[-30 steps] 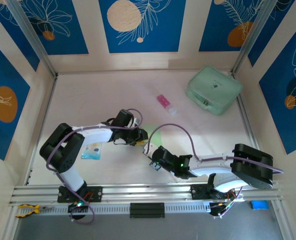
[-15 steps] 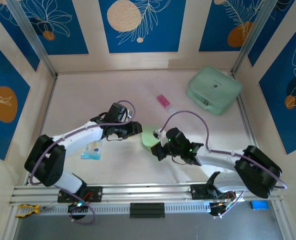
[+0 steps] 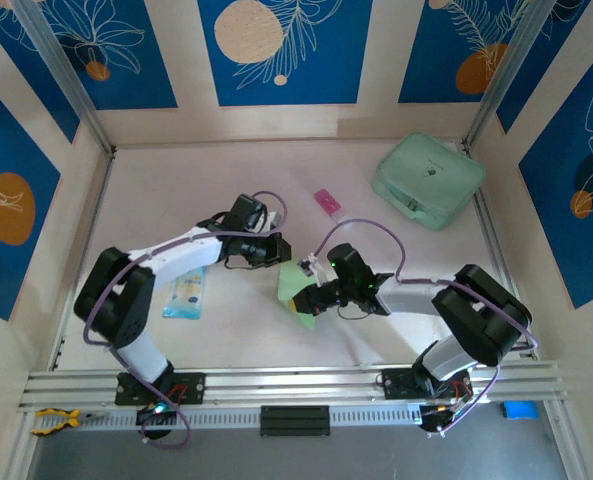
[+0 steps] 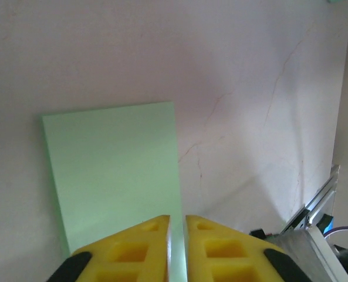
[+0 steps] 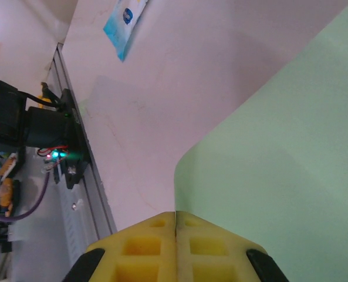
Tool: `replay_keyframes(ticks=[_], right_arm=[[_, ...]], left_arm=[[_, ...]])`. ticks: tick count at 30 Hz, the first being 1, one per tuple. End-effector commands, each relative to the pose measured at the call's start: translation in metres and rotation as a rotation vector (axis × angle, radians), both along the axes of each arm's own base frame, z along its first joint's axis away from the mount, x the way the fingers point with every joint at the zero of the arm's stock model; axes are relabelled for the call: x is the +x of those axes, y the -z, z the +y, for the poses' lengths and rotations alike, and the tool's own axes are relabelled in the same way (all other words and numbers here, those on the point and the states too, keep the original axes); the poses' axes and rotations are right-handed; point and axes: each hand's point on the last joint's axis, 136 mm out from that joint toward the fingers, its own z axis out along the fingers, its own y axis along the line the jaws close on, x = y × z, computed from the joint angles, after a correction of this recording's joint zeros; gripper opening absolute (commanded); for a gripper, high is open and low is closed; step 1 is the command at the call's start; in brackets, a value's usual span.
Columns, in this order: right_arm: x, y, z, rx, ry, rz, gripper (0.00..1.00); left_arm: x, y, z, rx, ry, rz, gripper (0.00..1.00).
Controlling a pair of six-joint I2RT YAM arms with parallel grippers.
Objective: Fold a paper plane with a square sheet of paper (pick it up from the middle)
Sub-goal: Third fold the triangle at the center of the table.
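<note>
The square sheet of paper (image 3: 294,285) is pale lime-green and sits mid-table between my two grippers. My left gripper (image 3: 279,254) is at its far edge. In the left wrist view the yellow fingers (image 4: 144,241) stand almost together with the sheet's (image 4: 112,164) right edge running into the thin gap at the left gripper (image 4: 177,218). My right gripper (image 3: 312,297) is at the sheet's near right side. In the right wrist view the right gripper (image 5: 175,214) is pressed shut on the curled edge of the sheet (image 5: 279,164). No folded plane shape is visible.
A mint-green case (image 3: 428,180) lies at the back right. A pink-and-white tube (image 3: 327,203) lies behind the sheet. A blue-and-white packet (image 3: 184,297) lies to the left, seen also as the packet (image 5: 125,20). The metal rail (image 3: 296,385) runs along the near edge.
Both grippers have shifted slightly around the sheet. The right arm has drawn in and its gripper now sits almost where it was. More of the green sheet shows between the grippers than before.
</note>
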Motion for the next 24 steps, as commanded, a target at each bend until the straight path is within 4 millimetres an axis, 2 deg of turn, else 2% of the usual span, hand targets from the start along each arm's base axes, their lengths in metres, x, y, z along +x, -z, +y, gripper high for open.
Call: replay_keyframes(ticks=[1,7,15,19,24], right_arm=[[-0.006,0.001,0.001,0.043,-0.019,0.041,0.0],[-0.009,0.01,-0.002,0.039,-0.013,0.067,0.0],[-0.007,0.017,-0.005,0.021,0.009,0.085,0.0],[-0.001,0.023,-0.009,-0.022,0.051,0.091,0.0],[0.008,0.027,-0.017,-0.066,0.093,0.097,0.0]], left_arm=[[0.002,0.012,-0.011,-0.02,0.055,0.046,0.12],[0.008,0.045,-0.02,0.02,0.098,0.097,0.1],[-0.005,0.092,-0.004,0.143,0.104,0.17,0.07],[-0.011,0.101,0.004,0.175,0.105,0.177,0.07],[-0.011,0.102,0.007,0.194,0.108,0.168,0.07]])
